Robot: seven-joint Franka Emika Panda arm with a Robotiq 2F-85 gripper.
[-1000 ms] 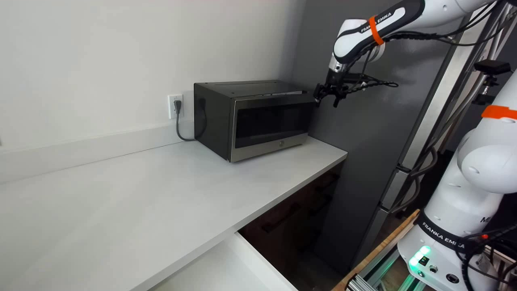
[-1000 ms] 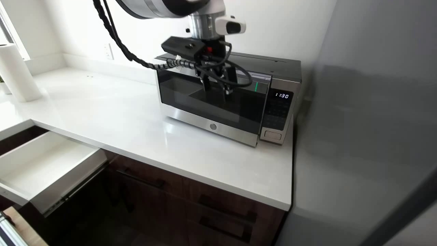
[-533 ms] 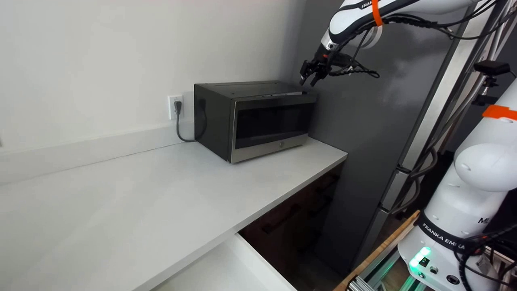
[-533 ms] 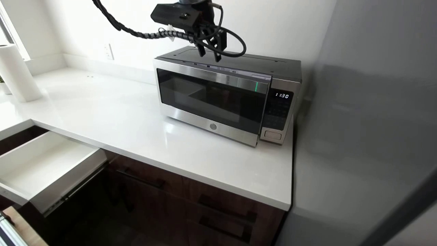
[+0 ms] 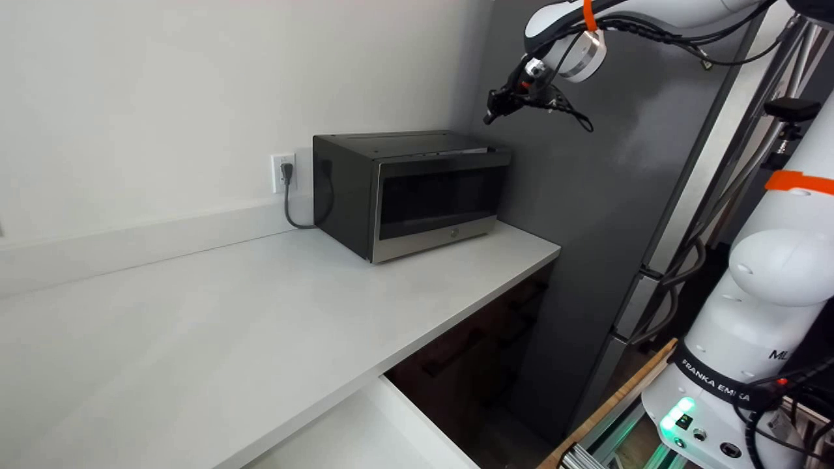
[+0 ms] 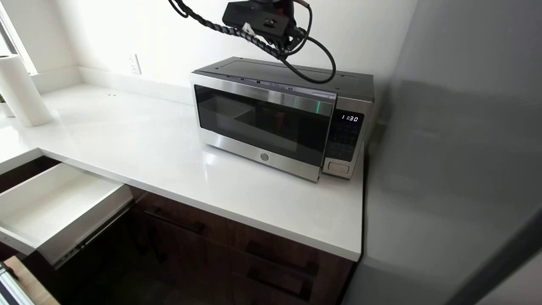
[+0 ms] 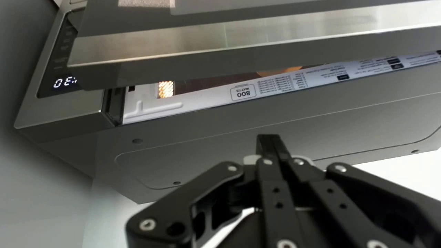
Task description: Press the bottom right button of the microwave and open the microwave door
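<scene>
Above the boxy dark-grey metal microwave point(image 5: 361, 185) on the glossy white desk point(image 6: 161, 140), we hold our black jointed gripper point(image 7: 270, 137) clenched, empty, presumably to wedge behind the ajar steel-framed dark-glass door point(image 6: 262, 127).

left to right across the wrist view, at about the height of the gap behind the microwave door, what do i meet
Grey panel, lit display, glowing patterned patch, boxed 800 watts mark, block of small print
</scene>
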